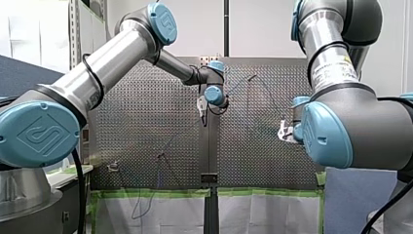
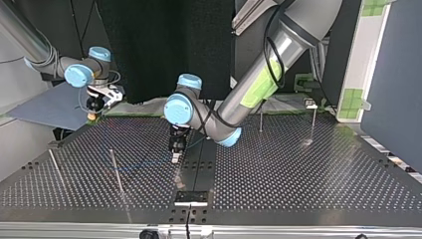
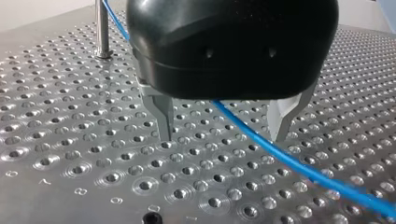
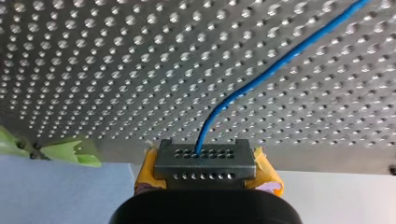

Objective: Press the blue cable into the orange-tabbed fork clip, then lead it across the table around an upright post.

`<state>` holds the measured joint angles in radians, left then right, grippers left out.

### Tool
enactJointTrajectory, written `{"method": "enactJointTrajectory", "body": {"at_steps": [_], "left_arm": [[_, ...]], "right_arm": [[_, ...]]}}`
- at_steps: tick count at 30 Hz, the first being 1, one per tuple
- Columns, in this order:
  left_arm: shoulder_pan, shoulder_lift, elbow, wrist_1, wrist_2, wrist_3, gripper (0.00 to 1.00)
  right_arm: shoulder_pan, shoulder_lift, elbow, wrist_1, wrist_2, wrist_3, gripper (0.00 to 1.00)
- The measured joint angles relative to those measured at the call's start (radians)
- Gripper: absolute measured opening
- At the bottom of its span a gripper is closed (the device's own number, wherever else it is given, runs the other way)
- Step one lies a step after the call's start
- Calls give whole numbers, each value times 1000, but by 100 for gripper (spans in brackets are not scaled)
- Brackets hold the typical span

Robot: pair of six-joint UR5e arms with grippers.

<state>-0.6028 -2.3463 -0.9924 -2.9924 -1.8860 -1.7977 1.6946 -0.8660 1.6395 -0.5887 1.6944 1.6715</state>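
Here, left claw (image 3: 223, 130): black body, metal fingers spread, tips low over perforated desk (image 3: 70, 154). Blue cable (image 3: 303, 166) runs loose between fingers, not pinched, slanting across desk. Behind claw, cable passes just beside upright post (image 3: 102, 28); contact unclear. Right claw (image 4: 205, 158): pressed together on cable, yellow pads (image 4: 268, 173) either side, cable curving out ahead of it over desk. Top view: left claw mid-desk, right claw well apart at desk's far edge, at view's left.
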Motion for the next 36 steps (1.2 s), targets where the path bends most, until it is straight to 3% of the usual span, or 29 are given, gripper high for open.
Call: {"method": "enactJointTrajectory", "body": {"at_steps": [7, 11, 17, 20, 29, 36], "left_arm": [[-2, 0, -1, -4, -7, -1, 100], [-5, 0, 0, -6, -10, -2, 100], [-6, 0, 0, -15, -17, -3, 100], [-6, 0, 0, -17, -18, -3, 100], [-7, 0, -1, -20, -18, -11, 100], [-4, 1, 0, -24, -24, -29, 100]], "right_arm": [[-19, 29, 0, -22, -13, -4, 0], [-50, 61, 0, -53, -36, 11, 0], [-103, 114, -4, -106, -43, 36, 0], [-118, 139, -6, -130, -45, 40, 0], [-120, 217, -11, -158, -56, 41, 0], [-119, 233, -12, -157, -59, 43, 0]]}}
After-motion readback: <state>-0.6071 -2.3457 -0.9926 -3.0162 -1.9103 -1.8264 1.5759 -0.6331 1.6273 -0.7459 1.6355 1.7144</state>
